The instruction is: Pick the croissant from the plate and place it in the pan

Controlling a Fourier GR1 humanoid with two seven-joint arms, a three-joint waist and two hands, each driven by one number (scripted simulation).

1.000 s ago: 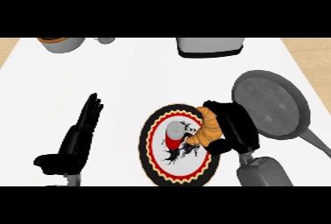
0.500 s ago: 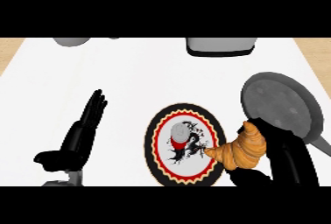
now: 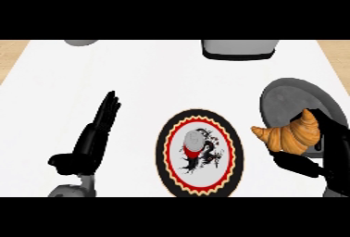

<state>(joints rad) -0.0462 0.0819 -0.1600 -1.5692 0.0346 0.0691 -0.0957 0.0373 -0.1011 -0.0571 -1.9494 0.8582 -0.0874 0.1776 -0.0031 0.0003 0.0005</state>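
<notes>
Head view of the transfer step. The croissant (image 3: 292, 134) is held in the right hand (image 3: 327, 155), whose fingers and thumb are curled round its lower side; the pastry is carried clear of the plate (image 3: 199, 156) and overlaps the near rim of the grey pan (image 3: 287, 99), which lies just to the right of the plate on the white worktop (image 3: 157, 78). The plate's decorated centre is bare. The left hand (image 3: 94, 139) is shown open with straight fingers, resting at the left of the view. For a good placement, the croissant is best carried further over the pan's middle, so that it is not set across the rim, and lowered close to the pan's floor before the fingers are released. The release is judged safest when the pastry lies level, since its curved shape could roll towards the pan's edge.
</notes>
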